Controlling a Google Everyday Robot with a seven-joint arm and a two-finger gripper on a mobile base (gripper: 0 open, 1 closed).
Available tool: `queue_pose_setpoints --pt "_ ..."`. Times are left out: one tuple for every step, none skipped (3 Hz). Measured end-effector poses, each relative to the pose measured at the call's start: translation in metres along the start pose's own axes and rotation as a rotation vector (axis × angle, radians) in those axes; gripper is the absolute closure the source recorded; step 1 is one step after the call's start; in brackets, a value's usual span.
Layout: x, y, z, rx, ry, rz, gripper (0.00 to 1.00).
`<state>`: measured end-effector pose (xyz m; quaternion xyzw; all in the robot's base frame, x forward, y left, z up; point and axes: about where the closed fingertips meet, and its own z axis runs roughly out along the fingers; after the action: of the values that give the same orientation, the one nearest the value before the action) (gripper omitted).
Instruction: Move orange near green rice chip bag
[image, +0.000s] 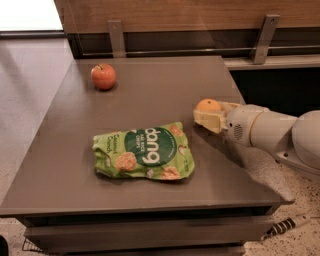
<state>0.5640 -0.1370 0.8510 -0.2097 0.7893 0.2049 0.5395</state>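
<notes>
The orange (208, 105) is small and round and sits between the cream fingers of my gripper (206, 115), which is shut on it. The gripper comes in from the right on a white arm and holds the orange low over the table, just right of the green rice chip bag (143, 153). The bag lies flat and crinkled near the table's front middle, with a dark green circle and white "dang" lettering. A short gap separates the orange from the bag's right edge.
A red apple (103, 76) with a stem stands at the table's back left. The dark brown table (60, 150) ends in a front edge below the bag. A wooden wall with metal brackets (116, 37) runs behind.
</notes>
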Motion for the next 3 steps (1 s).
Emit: queue_pose_setpoints --pt "0.0257 0.0084 0.0082 -0.047 0.012 -0.027 1.00" --pt "0.0249 0.0092 0.0079 -0.051 0.013 -0.030 0.84" --pt "0.0249 0.0093 0.0080 -0.051 0.013 -0.030 0.60"
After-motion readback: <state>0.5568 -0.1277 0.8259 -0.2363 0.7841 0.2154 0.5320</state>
